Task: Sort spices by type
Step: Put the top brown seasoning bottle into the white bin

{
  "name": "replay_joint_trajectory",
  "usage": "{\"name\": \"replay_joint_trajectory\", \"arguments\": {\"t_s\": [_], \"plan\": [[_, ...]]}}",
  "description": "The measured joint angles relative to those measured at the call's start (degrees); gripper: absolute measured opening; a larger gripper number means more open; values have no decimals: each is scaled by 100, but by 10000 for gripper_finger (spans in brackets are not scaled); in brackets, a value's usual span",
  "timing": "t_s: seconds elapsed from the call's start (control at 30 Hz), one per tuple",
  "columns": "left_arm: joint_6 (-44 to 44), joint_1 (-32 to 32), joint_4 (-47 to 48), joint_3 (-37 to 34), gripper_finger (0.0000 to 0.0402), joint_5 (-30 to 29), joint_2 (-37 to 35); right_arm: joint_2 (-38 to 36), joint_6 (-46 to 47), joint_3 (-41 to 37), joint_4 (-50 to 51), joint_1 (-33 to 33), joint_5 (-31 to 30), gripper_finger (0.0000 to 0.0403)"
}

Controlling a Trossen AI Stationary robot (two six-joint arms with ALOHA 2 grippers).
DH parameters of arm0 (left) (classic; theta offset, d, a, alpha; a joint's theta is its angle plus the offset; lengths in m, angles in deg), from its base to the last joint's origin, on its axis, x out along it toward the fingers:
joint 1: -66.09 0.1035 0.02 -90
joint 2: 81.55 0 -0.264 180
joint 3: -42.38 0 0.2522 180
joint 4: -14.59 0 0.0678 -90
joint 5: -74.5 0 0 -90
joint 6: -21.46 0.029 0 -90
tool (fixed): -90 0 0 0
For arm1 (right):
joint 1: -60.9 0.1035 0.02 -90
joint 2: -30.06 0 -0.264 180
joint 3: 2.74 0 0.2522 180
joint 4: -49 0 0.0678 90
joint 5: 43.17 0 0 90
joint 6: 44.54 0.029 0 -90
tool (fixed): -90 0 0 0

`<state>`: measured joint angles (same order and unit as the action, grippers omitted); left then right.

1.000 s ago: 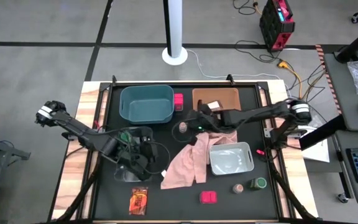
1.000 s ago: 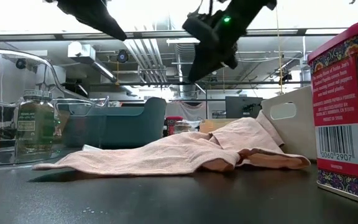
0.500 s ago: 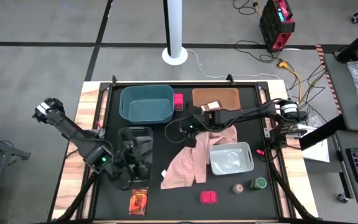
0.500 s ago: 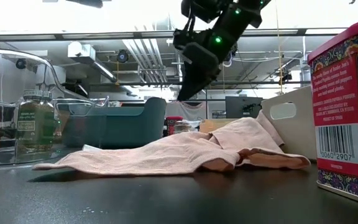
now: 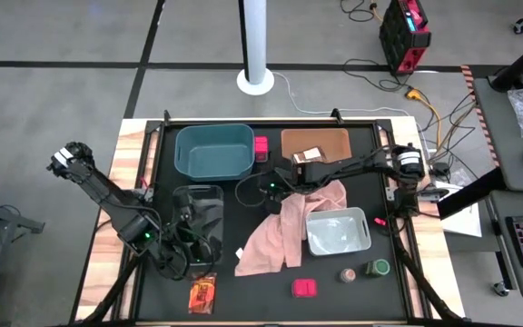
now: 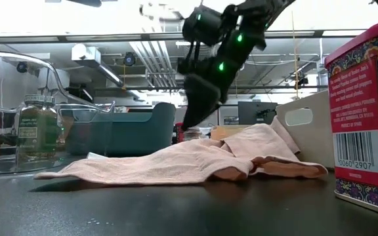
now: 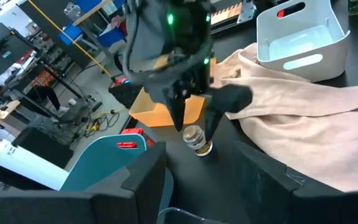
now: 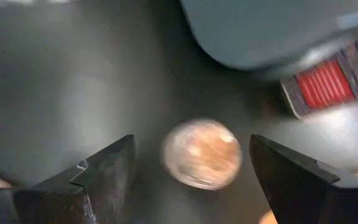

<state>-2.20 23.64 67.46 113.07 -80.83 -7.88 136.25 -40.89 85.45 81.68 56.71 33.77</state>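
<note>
A brownish jar with a pinkish top (image 8: 202, 154) stands upright on the black table between the teal bin (image 5: 213, 152) and the pink cloth (image 5: 284, 232). My right gripper (image 8: 191, 144) hangs open just above it, pointing down, one finger on each side of the jar (image 7: 196, 138), touching nothing. My left gripper (image 7: 201, 183) is open by the near end of the clear bin (image 5: 198, 204). Pink boxes (image 5: 261, 147) (image 5: 304, 288), two more jars (image 5: 346, 274) (image 5: 377, 268), an orange-red packet (image 5: 203, 292) and a brown packet (image 5: 309, 154) lie about.
A grey bin (image 5: 337, 232) sits right of the cloth, partly on it. The orange bin (image 5: 330, 141) holds the brown packet at the far right. One pink box leans close to the teal bin's right wall. The near pink box (image 6: 366, 111) fills the low view's right edge.
My right gripper has gone toward the table's left edge and down, from over the cloth to just above the pink-topped jar, and has opened. My left gripper has drawn back from the clear bin toward the near edge. The jar and the cloth have stayed put.
</note>
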Motion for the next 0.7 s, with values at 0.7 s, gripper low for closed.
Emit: {"name": "replay_joint_trajectory", "arguments": {"t_s": [0.7], "plan": [[-133, -4, 105, -9, 166, -270, 13, 324, 402, 9, -182, -122, 6, 165]]}}
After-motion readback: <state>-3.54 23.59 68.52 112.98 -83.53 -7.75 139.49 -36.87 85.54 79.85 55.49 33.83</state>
